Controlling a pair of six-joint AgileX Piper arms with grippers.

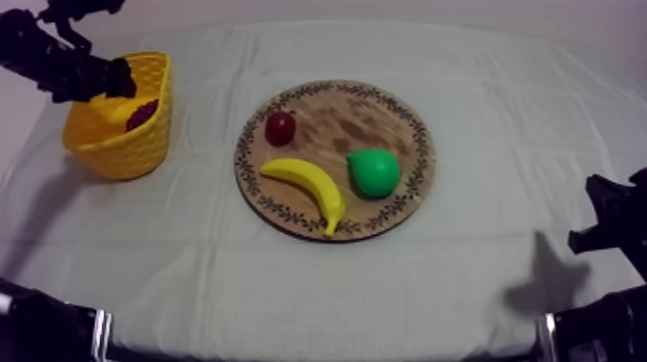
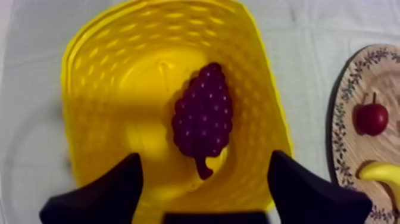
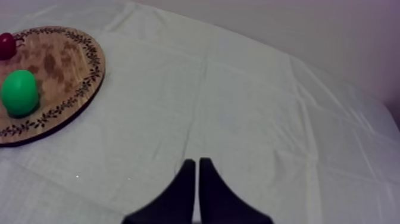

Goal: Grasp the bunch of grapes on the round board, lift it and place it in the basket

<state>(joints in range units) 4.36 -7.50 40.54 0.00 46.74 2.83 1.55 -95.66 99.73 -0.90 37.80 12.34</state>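
Grey-white cloth (image 1: 501,221) lies flat across the whole scene, and at its far left the dark purple bunch of toy grapes (image 2: 202,116) already lies inside the woven yellow basket (image 2: 101,77), off the round wooden board with the patterned rim (image 1: 385,111), so I judge the placing done and only drawing back is left. My left pincer (image 2: 205,158) hangs over the basket, black fingers (image 2: 113,190) wide apart, gripping and touching nothing. My right pincer (image 3: 197,164) rests at the near right over bare cloth, fingers together on nothing.
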